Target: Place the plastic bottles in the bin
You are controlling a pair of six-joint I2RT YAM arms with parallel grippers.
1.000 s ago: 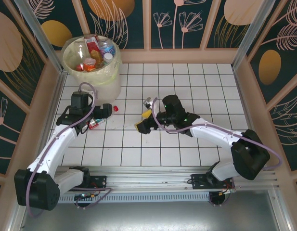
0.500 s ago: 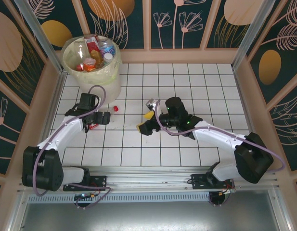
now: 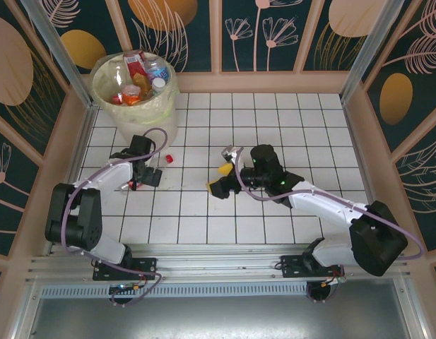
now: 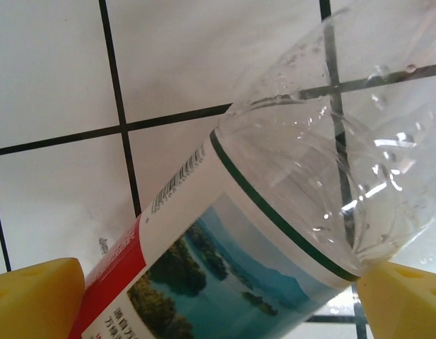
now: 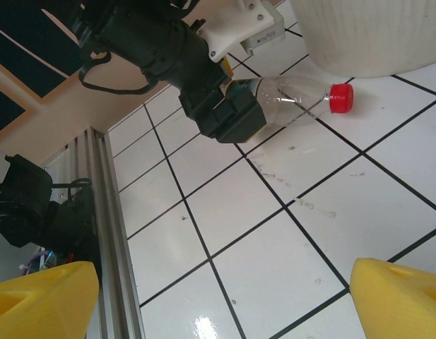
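Observation:
One plastic bottle [image 4: 274,212], clear with a white, red and landscape label, lies on the tiled floor between the yellow pads [image 4: 34,300] of my left gripper [image 4: 218,304], whose jaws stand open around it. The top view shows its red cap [image 3: 168,159] sticking out past the left gripper [image 3: 145,175], just in front of the bin [image 3: 157,116]. The bin is white with a pale yellow liner and holds several bottles [image 3: 136,78]. My right gripper [image 3: 221,179] hangs open and empty at mid-floor. Its wrist view shows the same bottle [image 5: 302,99] under the left gripper [image 5: 210,99].
The bin's white wall [image 5: 373,35] stands right behind the bottle. A peach wooden frame [image 3: 73,134] borders the floor on the left, and a metal rail [image 5: 108,233] runs along the near edge. Bare tiles [image 3: 288,127] spread to the right.
The left arm has folded back and turned its gripper down over the bottle on the floor. The right gripper has drifted slightly to the right, still open.

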